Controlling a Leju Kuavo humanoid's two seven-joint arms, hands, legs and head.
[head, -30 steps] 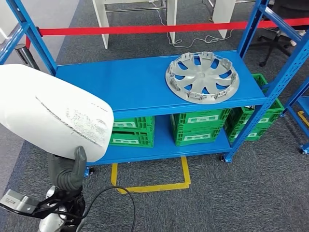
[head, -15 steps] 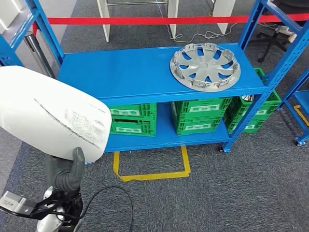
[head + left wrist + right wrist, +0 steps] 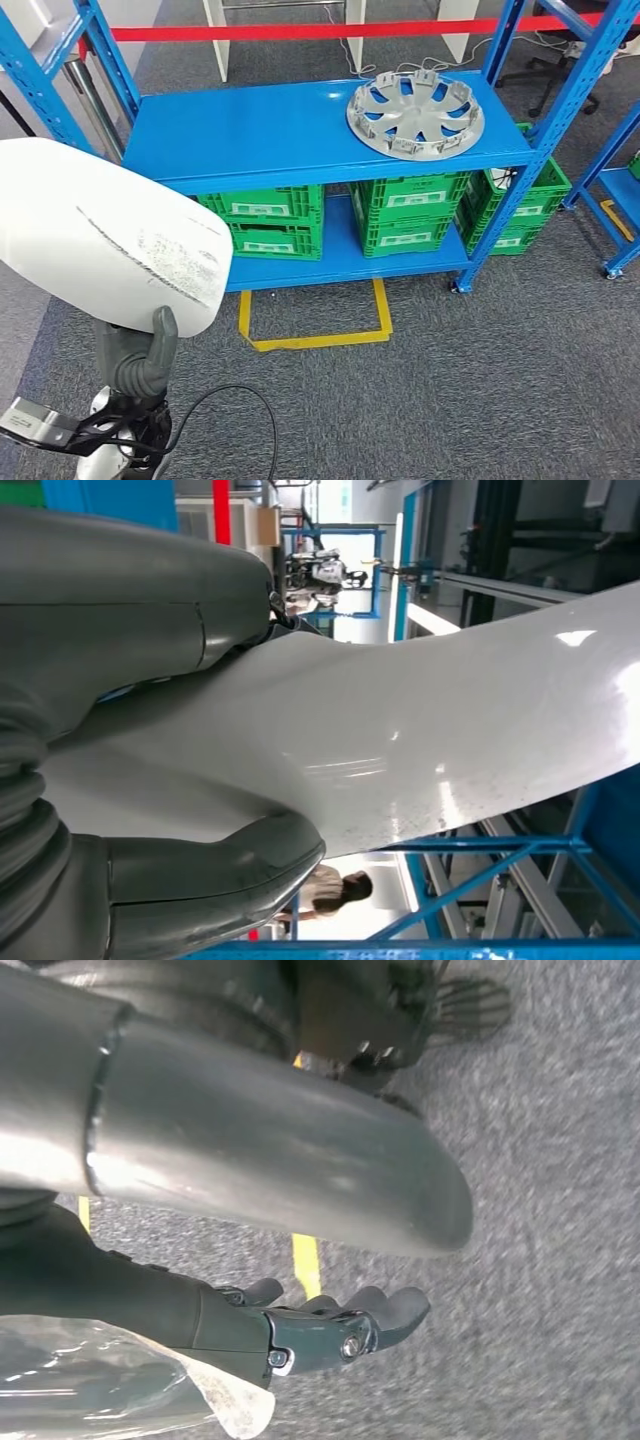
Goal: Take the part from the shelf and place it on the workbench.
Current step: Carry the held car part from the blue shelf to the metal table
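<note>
The left hand (image 3: 136,360) grips a smooth, glossy white curved panel (image 3: 106,235) at near left. The right hand (image 3: 302,1325) hangs open above grey carpet (image 3: 490,380). A silver spoked wheel cover (image 3: 415,112) lies flat on the blue steel shelf (image 3: 249,130), far right.

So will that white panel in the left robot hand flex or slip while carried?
The white panel keeps its curve while gripped at one edge, so it is probably stiff. Its surface looks glossy, so it may slip in the left robot hand. It overhangs widely, so it could swing.
</note>
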